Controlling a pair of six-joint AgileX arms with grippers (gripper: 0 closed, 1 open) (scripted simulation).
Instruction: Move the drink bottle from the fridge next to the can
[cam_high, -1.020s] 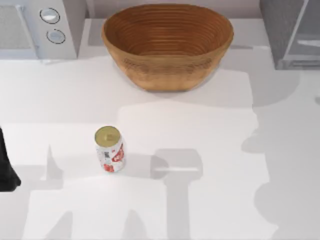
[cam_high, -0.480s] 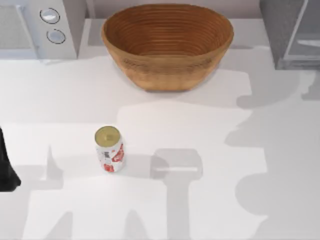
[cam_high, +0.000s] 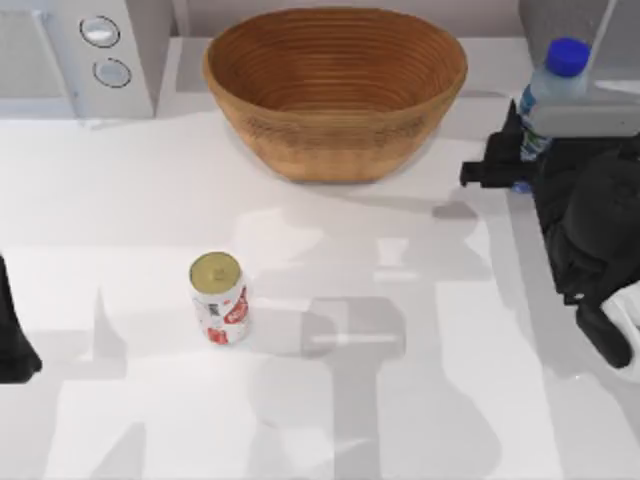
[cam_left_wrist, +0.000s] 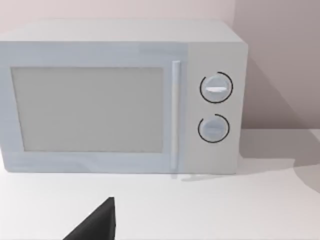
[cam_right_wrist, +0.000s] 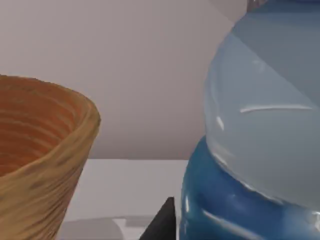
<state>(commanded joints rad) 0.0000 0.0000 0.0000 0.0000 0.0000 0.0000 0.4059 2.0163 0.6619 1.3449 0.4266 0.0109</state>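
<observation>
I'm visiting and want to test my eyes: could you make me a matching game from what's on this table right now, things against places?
Things:
1. drink bottle
2. can
3. basket
4. microwave

Places:
A. far left corner of the table
B. far middle
C. near left half, standing alone
D. far right, at the right end effector, beside the fridge

Pairs: 1-D, 2-C, 3-B, 4-A
</observation>
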